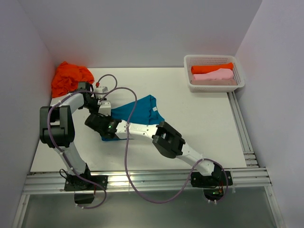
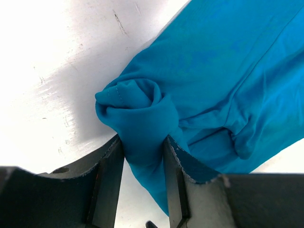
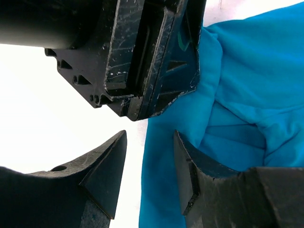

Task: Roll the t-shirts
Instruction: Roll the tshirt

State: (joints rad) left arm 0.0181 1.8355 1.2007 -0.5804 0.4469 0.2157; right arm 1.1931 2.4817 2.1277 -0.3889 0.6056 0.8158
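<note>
Upper right: white plastic lattice basket (image 1: 216, 87) holds rolled orange cloth t-shirt (image 1: 211, 68) and pale pink cloth t-shirt (image 1: 218, 75). Centre-left on white counter (image 1: 199, 118): teal-blue cloth t-shirt (image 1: 140, 110), rolled end between left tool's opening jaws; right tool (image 3: 149, 137) jaws apart, cloth edge between, not gripped.

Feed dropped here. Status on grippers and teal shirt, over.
Left gripper opening around teal shirt, rolled end. Right gripper open at shirt's edge. Right gripper close ahead; nothing else on shirt.
</note>
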